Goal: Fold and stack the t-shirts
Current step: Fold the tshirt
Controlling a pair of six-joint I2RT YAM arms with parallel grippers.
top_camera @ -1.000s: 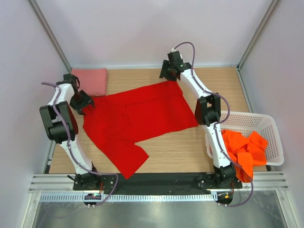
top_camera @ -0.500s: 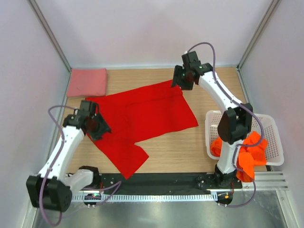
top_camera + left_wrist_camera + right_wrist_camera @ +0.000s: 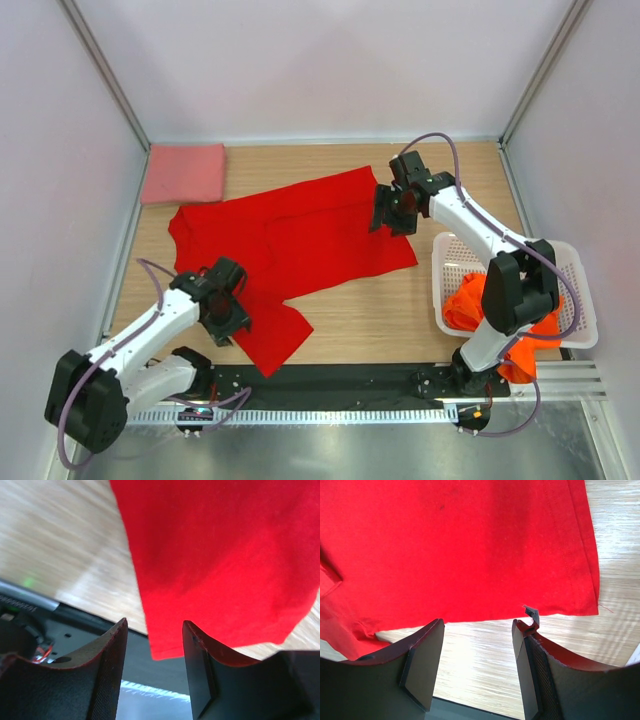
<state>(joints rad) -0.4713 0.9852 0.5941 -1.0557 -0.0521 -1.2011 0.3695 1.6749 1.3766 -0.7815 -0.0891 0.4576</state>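
Note:
A bright red t-shirt (image 3: 300, 235) lies spread flat across the middle of the table. My left gripper (image 3: 235, 320) hovers open over its near corner, which hangs past the table's front edge (image 3: 225, 555). In the left wrist view the fingers (image 3: 107, 670) stand apart with nothing between them. My right gripper (image 3: 388, 220) hangs open above the shirt's right part. Its view shows the shirt's hem (image 3: 460, 545) and bare wood between the fingers (image 3: 422, 665). A folded salmon pink t-shirt (image 3: 185, 172) rests at the back left. Orange t-shirts (image 3: 468, 305) fill the basket.
The white lattice basket (image 3: 570, 262) stands at the right edge, beside my right arm. Grey walls close the table at the back and both sides. A black rail (image 3: 340, 378) and metal strip run along the near edge.
My left arm has swung from the back left, by the pink shirt, down to the red shirt's near corner. My right gripper moved from the shirt's back edge nearer, over its right part.

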